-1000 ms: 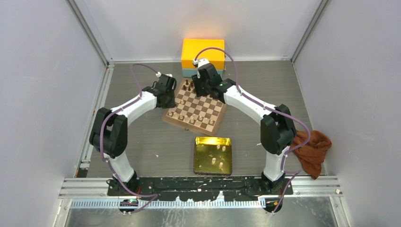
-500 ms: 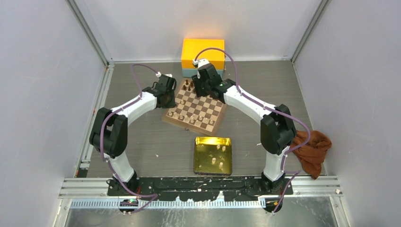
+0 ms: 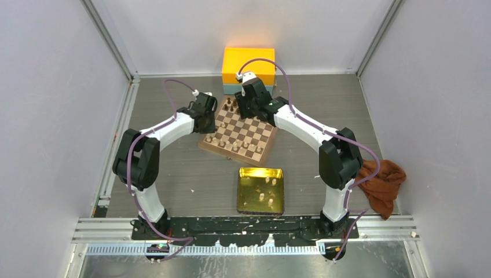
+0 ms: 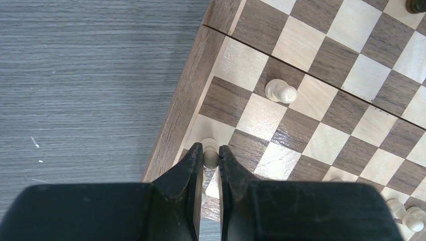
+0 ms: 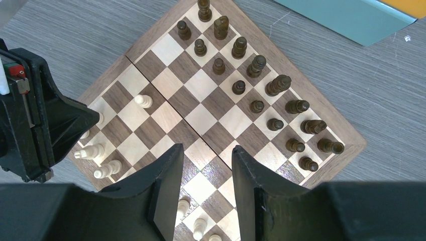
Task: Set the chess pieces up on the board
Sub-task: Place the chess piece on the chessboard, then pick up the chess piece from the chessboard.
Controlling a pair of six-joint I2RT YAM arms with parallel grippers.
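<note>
Clasping a chess piece, left pincer shows this only wrist-side.

The left arm and right arm have white shells between bulky black joints, bolted to a black base plate at the frame's bottom. 1 purple cable loops along each. The fingers are matte black, tapered.

Overhead looks down; close wrist views apparently share the board.
</note>
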